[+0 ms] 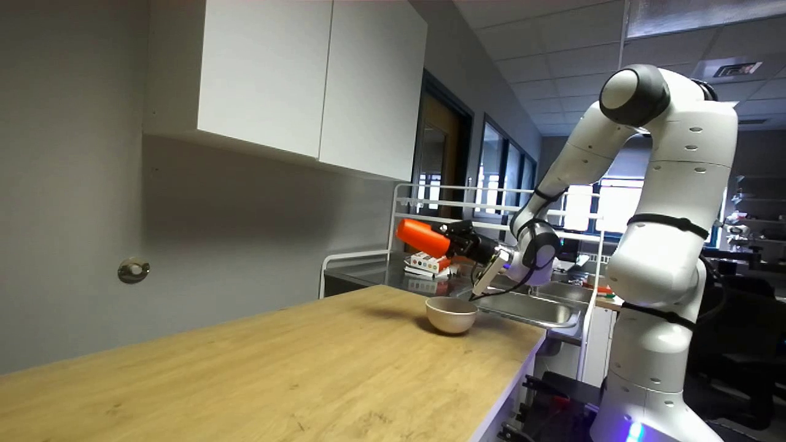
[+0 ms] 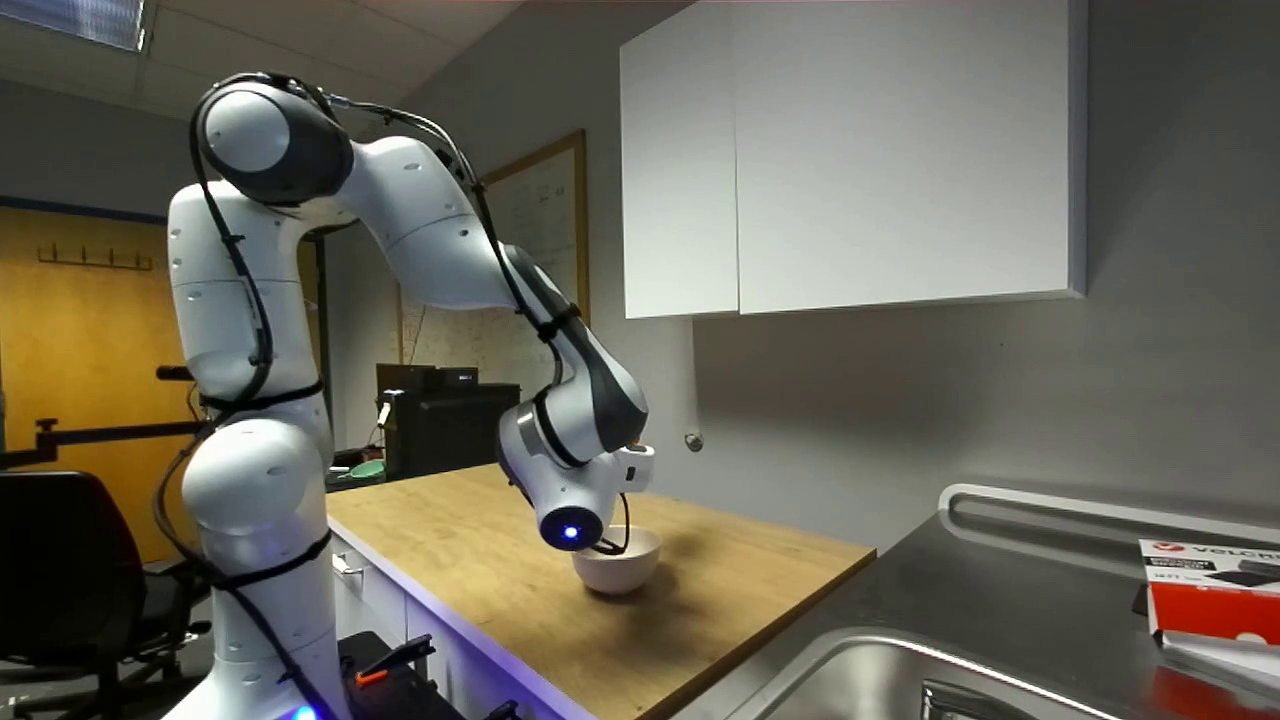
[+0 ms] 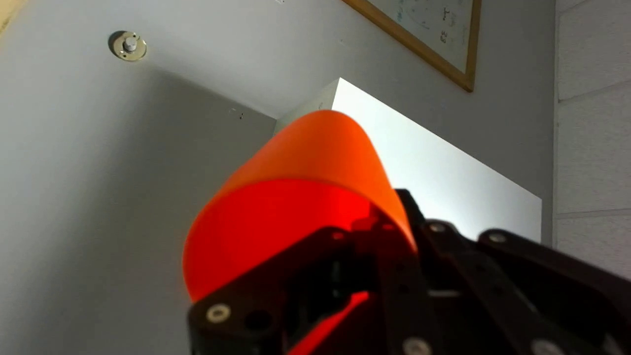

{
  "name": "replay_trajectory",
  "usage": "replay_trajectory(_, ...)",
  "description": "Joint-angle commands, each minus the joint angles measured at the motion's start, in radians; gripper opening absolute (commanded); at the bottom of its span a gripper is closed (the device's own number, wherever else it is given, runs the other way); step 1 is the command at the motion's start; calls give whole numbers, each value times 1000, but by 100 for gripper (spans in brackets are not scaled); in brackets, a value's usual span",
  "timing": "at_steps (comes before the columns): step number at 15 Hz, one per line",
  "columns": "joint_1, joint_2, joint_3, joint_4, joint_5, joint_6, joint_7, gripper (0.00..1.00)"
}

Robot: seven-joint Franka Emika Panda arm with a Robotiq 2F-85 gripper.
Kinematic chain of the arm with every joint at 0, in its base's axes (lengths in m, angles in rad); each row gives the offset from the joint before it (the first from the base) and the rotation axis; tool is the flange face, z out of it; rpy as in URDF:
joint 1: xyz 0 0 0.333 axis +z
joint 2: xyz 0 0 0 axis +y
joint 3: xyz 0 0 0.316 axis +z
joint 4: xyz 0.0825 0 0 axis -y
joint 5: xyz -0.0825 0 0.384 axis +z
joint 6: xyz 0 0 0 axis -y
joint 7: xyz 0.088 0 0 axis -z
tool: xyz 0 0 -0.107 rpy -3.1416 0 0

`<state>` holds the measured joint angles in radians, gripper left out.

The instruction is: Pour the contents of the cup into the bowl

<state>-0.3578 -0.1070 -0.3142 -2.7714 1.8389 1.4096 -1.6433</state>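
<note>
The red-orange cup [image 1: 422, 237] is in my gripper [image 1: 453, 236], high above the wooden counter [image 1: 258, 368]. It lies tilted far over, its closed end up and away from me, its mouth turned back to my wrist and slightly down. In the wrist view my gripper [image 3: 387, 214] pinches the cup's [image 3: 315, 148] wall near the rim, one finger inside and one outside. No contents show in its visible inside. The whitish bowl [image 1: 451, 317] stands upright on the counter, below my gripper; it also shows in an exterior view [image 2: 618, 570], where my wrist hides nearly all of the cup.
White cabinets [image 1: 264, 73] hang on the wall above the counter. A metal sink [image 1: 528, 307], a white rack [image 1: 393, 227] and a red-white box [image 1: 428, 263] are beside the counter's end. A cable [image 2: 622, 535] hangs from my wrist near the bowl.
</note>
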Motion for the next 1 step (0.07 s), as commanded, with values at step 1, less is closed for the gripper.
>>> replay_trajectory(1,-6,15,-9,13,-20,-28,-22,3)
